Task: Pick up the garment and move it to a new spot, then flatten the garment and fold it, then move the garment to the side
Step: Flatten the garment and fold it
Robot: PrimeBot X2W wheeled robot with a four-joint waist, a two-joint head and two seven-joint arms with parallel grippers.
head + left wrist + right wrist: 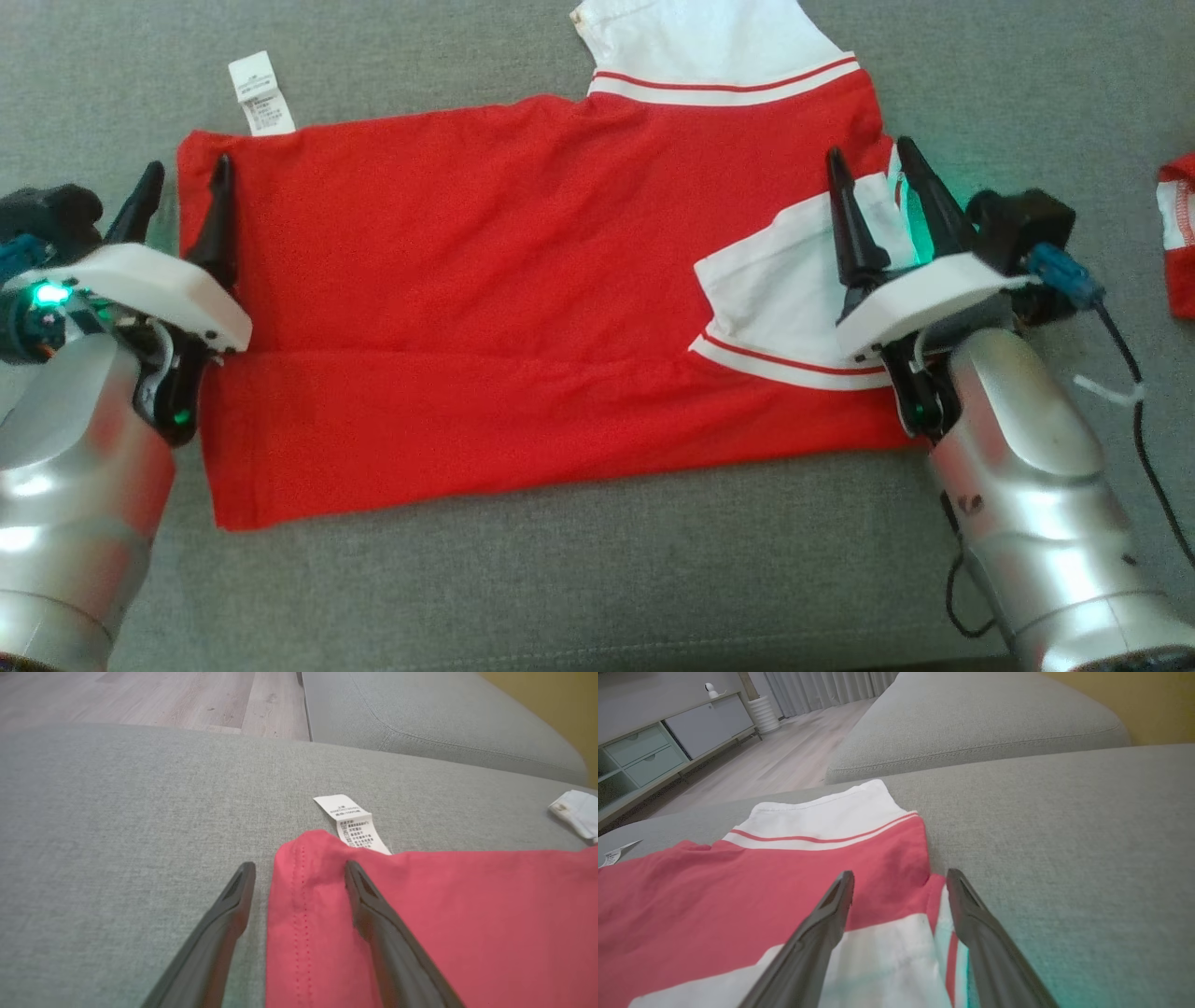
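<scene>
Here the red-and-white cloth garment lies folded on the grey woven sofa, left gripper and right gripper at its ends, jaws wide, empty.

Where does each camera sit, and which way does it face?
Head view: on the head, looking down at the red garment on the grey cushion; both forearms, left gripper and right gripper show.
Left wrist view: on the left wrist, looking along its fingers toward the garment's corner and care label.
Right wrist view: on the right wrist, looking along its fingers toward the white sleeve.
Shared: all three show the care label.
</scene>
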